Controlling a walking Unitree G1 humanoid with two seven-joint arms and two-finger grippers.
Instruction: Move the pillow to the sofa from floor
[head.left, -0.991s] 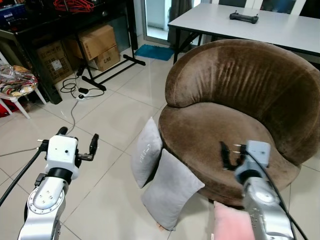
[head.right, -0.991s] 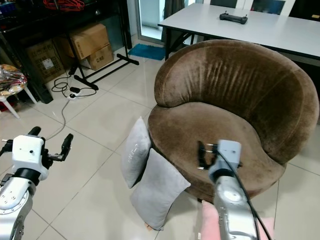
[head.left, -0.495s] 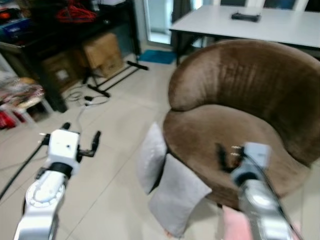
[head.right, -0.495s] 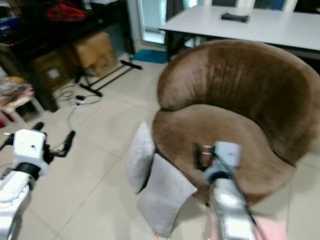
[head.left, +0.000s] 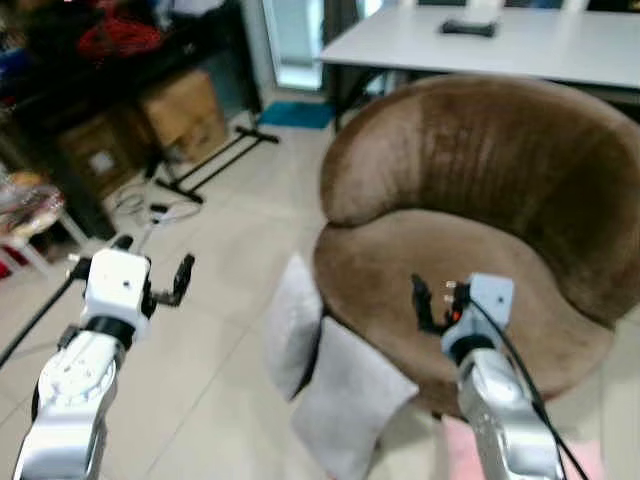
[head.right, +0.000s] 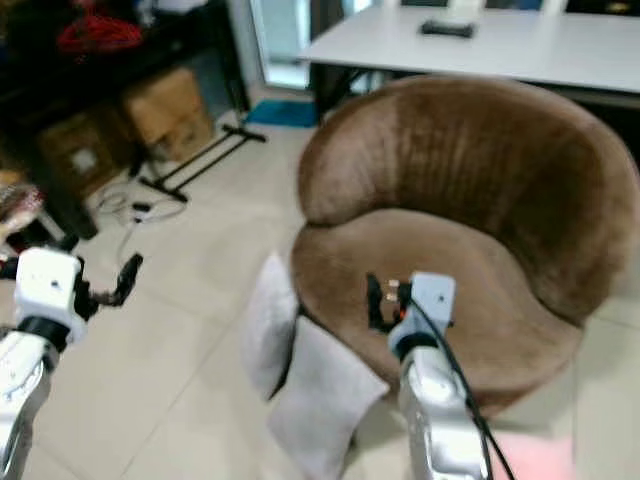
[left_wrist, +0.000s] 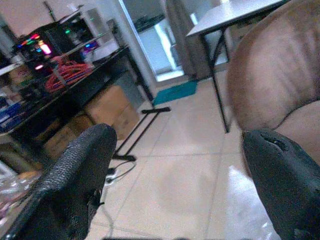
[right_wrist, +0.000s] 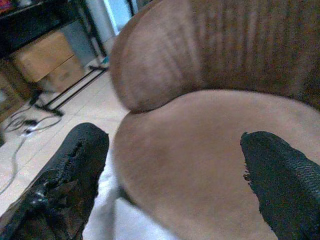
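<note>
Floor (head.left: 220, 260): pale glossy tiles. White table (head.left: 520, 45), dark legs, at the back. Black shelving (head.left: 60, 110) on the left; cardboard boxes (head.left: 185, 105) beneath. Blue mat (head.left: 295, 115) by a bright doorway. Cables (head.left: 150, 205) on the tiles.

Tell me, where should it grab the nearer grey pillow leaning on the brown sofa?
Probably the top corner of the nearer grey pillow, coming from above. It stands tilted on the floor against the sofa, so that edge is free. The right gripper, its jaws open, hangs over the seat close by.
</note>
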